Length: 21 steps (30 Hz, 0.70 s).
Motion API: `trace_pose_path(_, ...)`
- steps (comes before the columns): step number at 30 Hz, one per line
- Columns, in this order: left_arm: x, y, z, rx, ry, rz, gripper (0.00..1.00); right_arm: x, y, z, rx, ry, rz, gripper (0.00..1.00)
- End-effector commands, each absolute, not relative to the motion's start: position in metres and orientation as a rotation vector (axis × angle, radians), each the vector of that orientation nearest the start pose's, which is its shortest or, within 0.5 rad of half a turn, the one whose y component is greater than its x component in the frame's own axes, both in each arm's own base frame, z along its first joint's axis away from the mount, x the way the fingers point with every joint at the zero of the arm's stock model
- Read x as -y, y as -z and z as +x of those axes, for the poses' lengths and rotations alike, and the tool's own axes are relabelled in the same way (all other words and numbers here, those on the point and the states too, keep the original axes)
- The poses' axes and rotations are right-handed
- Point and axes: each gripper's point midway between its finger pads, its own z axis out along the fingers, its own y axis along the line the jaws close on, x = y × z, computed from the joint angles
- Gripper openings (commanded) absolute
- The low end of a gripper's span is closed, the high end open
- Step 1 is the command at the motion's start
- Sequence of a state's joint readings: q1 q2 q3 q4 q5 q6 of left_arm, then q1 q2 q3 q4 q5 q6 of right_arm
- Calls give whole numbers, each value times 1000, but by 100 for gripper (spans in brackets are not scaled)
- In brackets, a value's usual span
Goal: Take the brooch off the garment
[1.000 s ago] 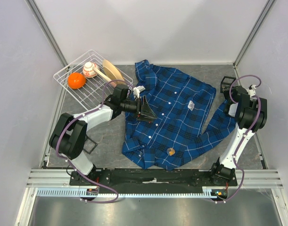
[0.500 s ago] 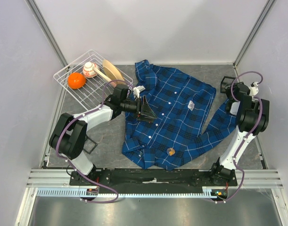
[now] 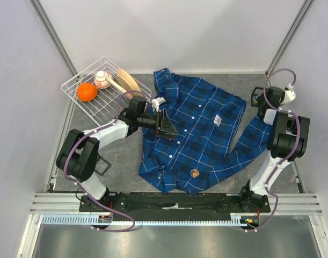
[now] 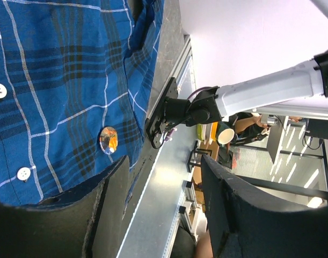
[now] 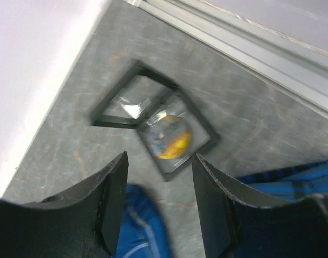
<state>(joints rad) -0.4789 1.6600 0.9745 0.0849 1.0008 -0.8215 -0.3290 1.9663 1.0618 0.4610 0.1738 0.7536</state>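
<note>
- I see the blue plaid button-up shirt (image 3: pixel 206 129) lying flat on the grey counter (image 3: pixel 126 161), collar near, hem far, beneath my left jaws.
- The small round orange brooch (image 4: pixel 108 140) sits near the collar, just ahead of the released, empty left jaws.
- The right jaws, also released, hover over a black-framed clear case (image 5: pixel 123 107) holding a yellow-orange disc (image 5: pixel 169 137).

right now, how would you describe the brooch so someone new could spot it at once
Find the blue plaid shirt spread across the grey table. Follow it to the collar end at the bottom of the top view; the brooch sits just inside that edge. It is a small round orange-gold disc, unlike the white buttons.
</note>
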Motion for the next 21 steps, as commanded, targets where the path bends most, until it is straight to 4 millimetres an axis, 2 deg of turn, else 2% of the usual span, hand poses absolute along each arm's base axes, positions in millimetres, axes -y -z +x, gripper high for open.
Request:
trace_pose_path(1,317,-176,251,-2363,1772,321,63,119,-146,507,-1824,86,943,59)
trace_pose_path(2,318,-181,247,-2351,1757,349,63,102,-168,504,-1833,81,899,60)
trace_pose_path(3,319,-185,249,-2339,1723,363,63,84,-171,499,-1870,69,867,60)
trace_pose_path(4,319,-183,246,-2348,1691,396,63,47,-171,490,-1936,37,800,60)
trace_pose_path(5,322,-185,237,-2364,1676,427,63,22,-184,477,-1940,-7,748,60)
trace_pose_path(6,325,-190,237,-2352,1652,459,63,1,-187,467,-1962,-28,695,60)
trace_pose_path(7,325,-187,229,-2380,1630,496,63,-45,-187,452,-2017,-82,594,60)
trace_pose_path(8,332,-187,219,-2392,1625,548,63,-67,-192,434,-2040,-129,530,60)
trace_pose_path(9,334,-193,215,-2396,1607,574,63,-86,-189,419,-2073,-151,490,60)
trace_pose_path(10,335,-194,208,-2408,1596,591,63,-121,-183,396,-2128,-195,397,60)
trace_pose_path(11,341,-197,195,-2402,1602,632,64,-136,-176,371,-2160,-254,344,60)
trace_pose_path(12,339,-207,188,-2367,1576,640,64,-148,-171,355,-2178,-292,328,60)
trace_pose_path(13,339,-209,181,-2365,1563,636,64,-172,-163,331,-2213,-345,272,60)
trace_pose_path(14,342,-213,170,-2351,1553,656,65,-172,-154,308,-2238,-359,246,60)
trace_pose_path(15,339,-206,166,-2366,1507,632,65,-173,-147,293,-2270,-361,227,60)
trace_pose_path(16,336,-216,159,-2339,1506,622,65,-175,-134,270,-2333,-360,210,59)
trace_pose_path(17,337,-216,149,-2336,1503,635,64,-170,-125,251,-2358,-378,197,58)
trace_pose_path(18,334,-205,145,-2363,1471,612,63,-176,-118,233,-2401,-438,167,57)
trace_pose_path(19,333,-209,139,-2358,1481,594,61,-181,-113,215,-2430,-478,138,56)
trace_pose_path(21,333,-198,127,-2374,1480,581,56,-177,-108,188,-2432,-557,157,50)
